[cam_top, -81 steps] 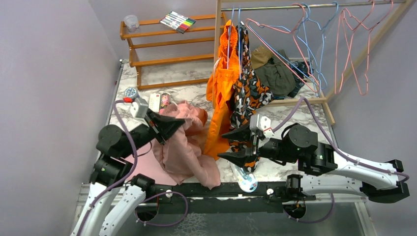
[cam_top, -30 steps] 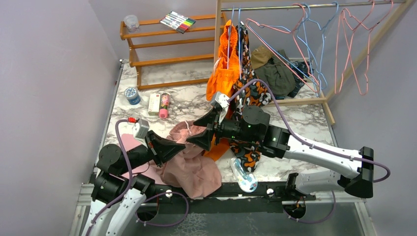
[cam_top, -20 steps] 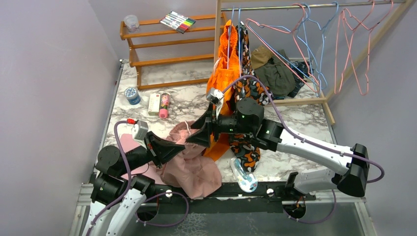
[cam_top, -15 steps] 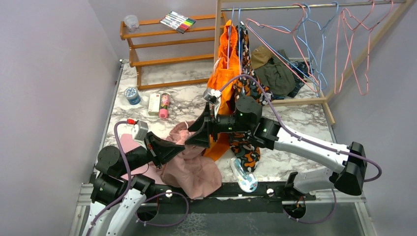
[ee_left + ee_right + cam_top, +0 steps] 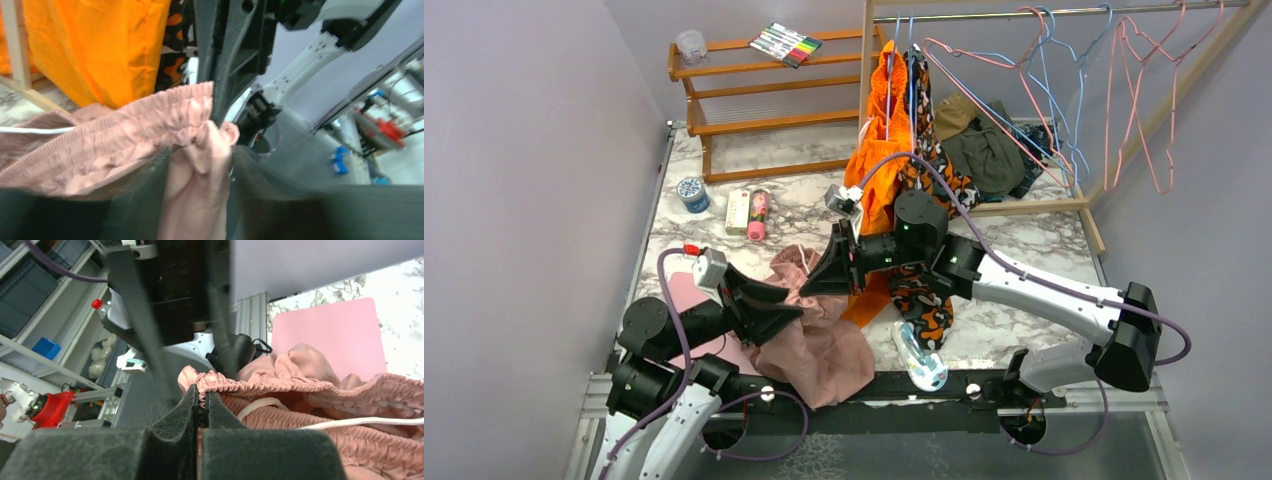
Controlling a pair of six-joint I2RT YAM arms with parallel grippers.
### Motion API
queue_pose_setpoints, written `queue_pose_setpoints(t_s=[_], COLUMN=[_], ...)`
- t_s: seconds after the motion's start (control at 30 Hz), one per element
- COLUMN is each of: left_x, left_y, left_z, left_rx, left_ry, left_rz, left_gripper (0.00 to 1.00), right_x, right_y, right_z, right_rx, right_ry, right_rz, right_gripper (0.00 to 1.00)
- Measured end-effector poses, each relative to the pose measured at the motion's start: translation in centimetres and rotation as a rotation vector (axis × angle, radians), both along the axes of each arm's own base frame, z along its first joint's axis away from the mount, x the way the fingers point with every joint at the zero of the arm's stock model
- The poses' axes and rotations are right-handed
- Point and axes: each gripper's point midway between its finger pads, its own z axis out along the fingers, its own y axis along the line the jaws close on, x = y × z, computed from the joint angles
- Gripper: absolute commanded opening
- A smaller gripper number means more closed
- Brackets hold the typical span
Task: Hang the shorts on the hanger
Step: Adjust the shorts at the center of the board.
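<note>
1. Jaws of the right gripper (image 5: 201,398) are clenched on the gathered waistband (image 5: 260,387) of the shorts (image 5: 819,345), pinching its edge just beside the white drawstring (image 5: 360,421).
2. Jaws of the left gripper (image 5: 200,167) stand a little apart with pink cloth filling the gap. That wrist view is blurred, so I cannot tell whether they grip the cloth or have let it go.
3. Seen from above, the two grippers meet over the near middle of the tabletop (image 5: 804,200), the left one coming from the near left and the right one reaching across from the right. The shorts hang bunched between and below them, and their lower part lies heaped at the near edge, partly over a pink mat (image 5: 686,292).
4. Two pink hangers hang by their hooks on the rail (image 5: 984,14) at the far right, well apart from the shorts. At the left end of the rail, an orange garment (image 5: 874,170) and a camouflage garment (image 5: 934,190) hang just behind the right arm.
5. Step in hand, as I judge it — sorting out the hold on the waistband, likely passing it from one gripper to the other so the shorts can be opened out. Nothing is on the hanger yet, so the task is at an early stage.
6. The next move calls for the right gripper alone to keep a firm pinch on the waistband as the left one lets go of it. It must then be carried far and right to the hanger — without snagging the drawstring or dragging the hanging garments.
</note>
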Motion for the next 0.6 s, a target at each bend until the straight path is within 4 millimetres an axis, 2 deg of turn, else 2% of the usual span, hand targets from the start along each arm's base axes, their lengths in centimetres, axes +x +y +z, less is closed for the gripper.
queue_pose_setpoints(t_s=[0.07,0.1,0.27,0.43,0.5,0.6], left_x=[0.1,0.2,0.6,2.7,4.1,6.7], left_y=[0.1,0.3,1.4,3.6,4.1,4.2], left_z=[-0.1,-0.1,1.0,1.9,1.4,-1.1], left_rx=[0.008,0.011,0.016,0.004,0.006,0.029], left_ry=[0.004,0.008,0.013,0.061,0.120,0.279], left_rz=[0.013,0.025,0.120,0.318,0.386,0.472], left_gripper=[0.93,0.98,0.99,0.99,0.99,0.99], right_x=[-0.1,-0.2,-0.9,-2.2,-3.0,-4.4], right_y=[-0.3,-0.6,-2.6,-5.8,-7.0,-8.4], right_z=[0.0,0.0,0.4,0.4,-0.8,-3.9], right_rx=[-0.004,-0.006,-0.020,-0.038,-0.064,-0.137], right_ry=[-0.023,-0.039,-0.152,-0.284,-0.300,-0.281], right_rz=[0.003,0.003,0.009,0.028,0.046,0.093], right_gripper=[0.01,0.01,0.01,0.01,0.01,0.01])
